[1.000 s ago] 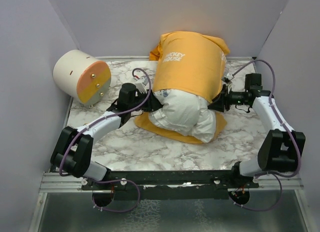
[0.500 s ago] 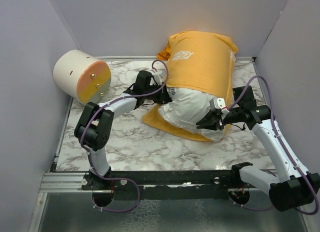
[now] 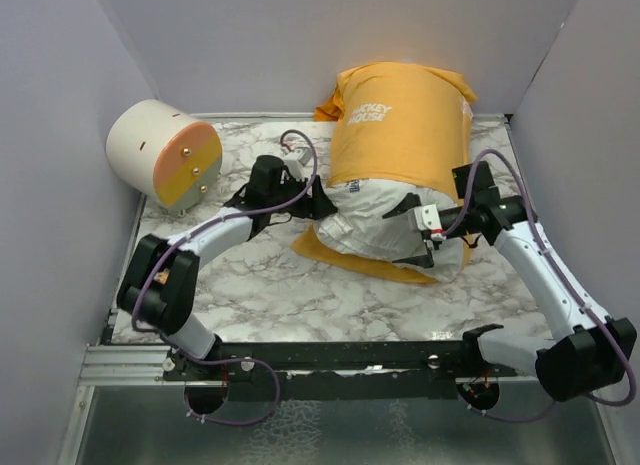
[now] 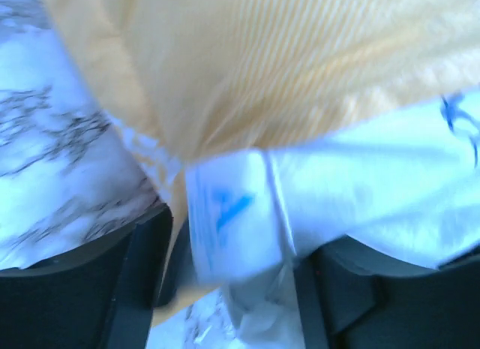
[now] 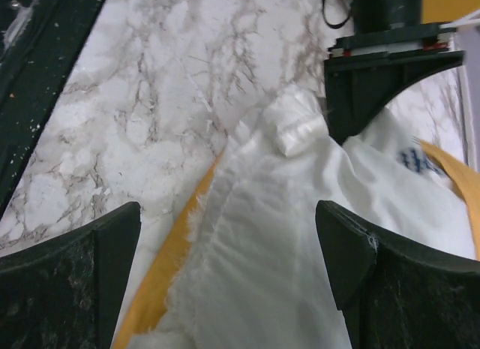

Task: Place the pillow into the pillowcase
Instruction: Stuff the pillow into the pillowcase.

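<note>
The pillow (image 3: 365, 223) pokes from the pillowcase (image 3: 400, 125) toward 6 o'clock. The left end effector (image 3: 318, 200) and right end effector (image 3: 412, 230) are open, empty.

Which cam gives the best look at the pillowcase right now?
Top external: nearly all of the pillowcase shows, lettering up, covering the far part of the pillow. Left wrist shows only a blurred orange stretch; right wrist only thin orange strips.
</note>
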You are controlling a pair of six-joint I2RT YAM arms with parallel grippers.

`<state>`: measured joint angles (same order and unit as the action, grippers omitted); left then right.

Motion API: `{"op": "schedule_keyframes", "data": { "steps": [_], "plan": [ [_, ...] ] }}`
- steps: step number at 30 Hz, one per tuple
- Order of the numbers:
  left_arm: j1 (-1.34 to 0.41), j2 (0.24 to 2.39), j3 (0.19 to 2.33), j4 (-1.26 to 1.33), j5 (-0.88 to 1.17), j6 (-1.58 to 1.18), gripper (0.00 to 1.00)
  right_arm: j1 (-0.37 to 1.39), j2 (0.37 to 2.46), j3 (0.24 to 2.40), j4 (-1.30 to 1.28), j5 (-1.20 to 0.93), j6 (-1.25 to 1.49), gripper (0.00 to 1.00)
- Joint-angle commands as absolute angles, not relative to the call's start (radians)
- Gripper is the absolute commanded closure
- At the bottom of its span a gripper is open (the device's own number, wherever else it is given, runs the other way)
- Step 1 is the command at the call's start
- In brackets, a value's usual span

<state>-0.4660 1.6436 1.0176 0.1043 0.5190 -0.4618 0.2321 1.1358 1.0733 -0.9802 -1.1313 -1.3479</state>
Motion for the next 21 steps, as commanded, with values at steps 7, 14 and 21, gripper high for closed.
{"op": "schedule_keyframes", "data": {
  "steps": [7,14,21],
  "plan": [
    [-0.342,1.317,0.616,0.278,0.432,-0.503,0.21,0.58,1.303,1.094,-0.687,-0.752,-1.361,0.06],
    [-0.296,1.383,0.523,0.46,0.509,-0.575,0.2,0.726,1.371,0.928,-0.274,-0.153,-1.296,0.05],
    [-0.3,1.448,0.487,0.606,0.59,-0.678,0.22,0.72,1.388,0.867,-0.018,-0.018,-1.126,0.77]
  ]
}}
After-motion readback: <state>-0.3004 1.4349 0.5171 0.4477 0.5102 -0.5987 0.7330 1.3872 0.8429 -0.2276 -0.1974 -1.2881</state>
